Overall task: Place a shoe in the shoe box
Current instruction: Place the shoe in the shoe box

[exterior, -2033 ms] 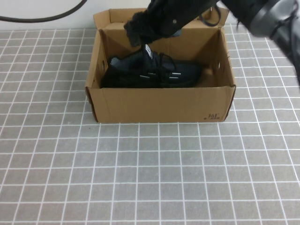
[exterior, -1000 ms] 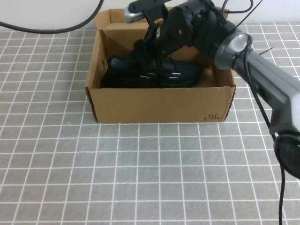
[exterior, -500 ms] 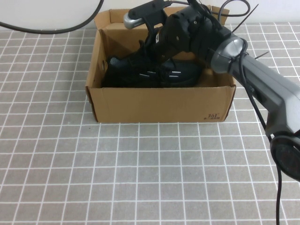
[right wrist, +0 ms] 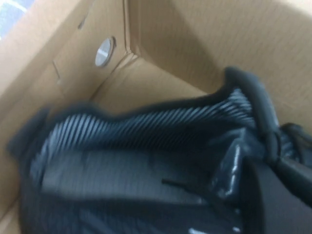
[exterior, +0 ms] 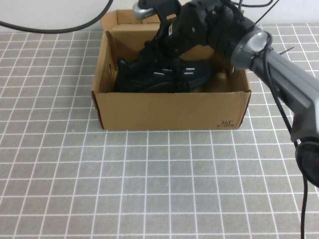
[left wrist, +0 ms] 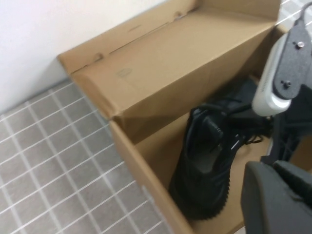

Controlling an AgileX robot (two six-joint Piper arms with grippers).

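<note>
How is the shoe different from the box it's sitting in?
The shoe is black and knit with laces; the box is plain brown cardboard. The shoe is smaller and lies inside; the box is bigger and surrounds it, lid flap open. The shoe is rounded; the box has flat walls and square corners. Both rest on the tiled table. The right tool is over the shoe inside the box; the left tool hangs near the box.

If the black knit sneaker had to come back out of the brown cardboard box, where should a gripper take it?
Probably at the collar, from above. The black knit sneaker lies along the floor of the brown cardboard shoe box with its opening up, and the walls block its sides. The right gripper is already down at it; the left gripper hangs outside the box's end.
</note>
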